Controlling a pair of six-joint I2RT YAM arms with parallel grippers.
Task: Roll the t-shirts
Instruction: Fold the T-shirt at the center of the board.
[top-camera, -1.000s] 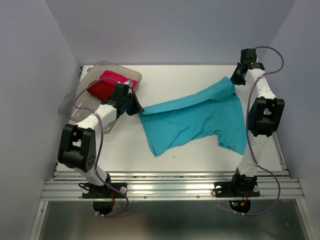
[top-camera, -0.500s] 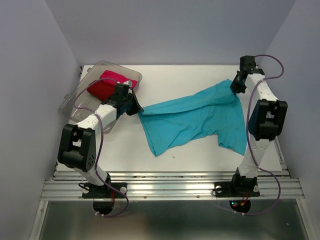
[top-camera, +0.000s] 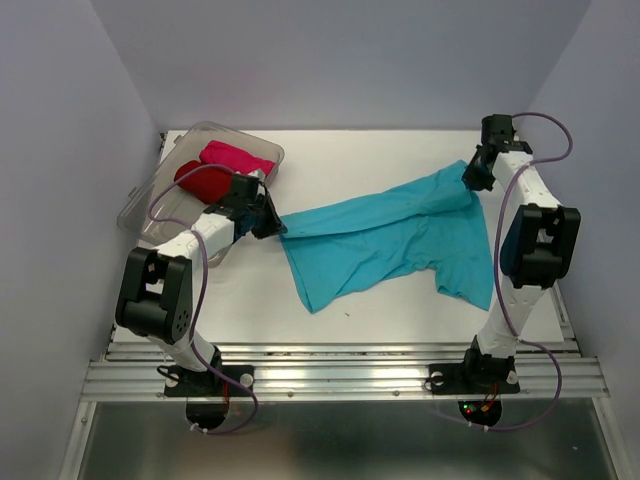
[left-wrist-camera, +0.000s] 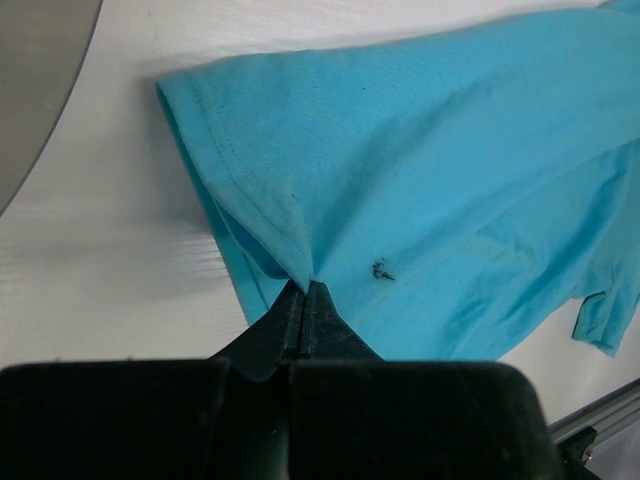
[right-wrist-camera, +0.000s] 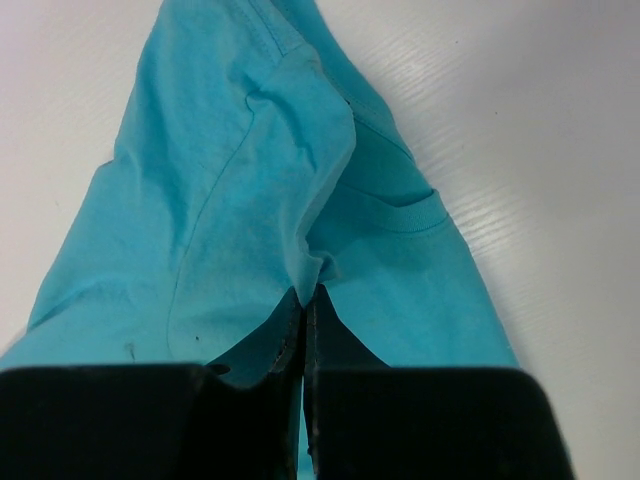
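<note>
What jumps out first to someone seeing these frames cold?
The turquoise t-shirt lies spread across the middle of the white table. It is pinched at its left end by the left gripper and at its far right corner by the right gripper, both shut on the cloth. At far left, a clear tub holds a dark red shirt and a pink shirt.

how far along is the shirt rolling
Two rolled so far. In hand: the turquoise t-shirt is stretched between left fingers and right fingers, both shut on it. Left: rolling it; the dark red shirt and pink shirt in the clear tub are already rolled.
</note>
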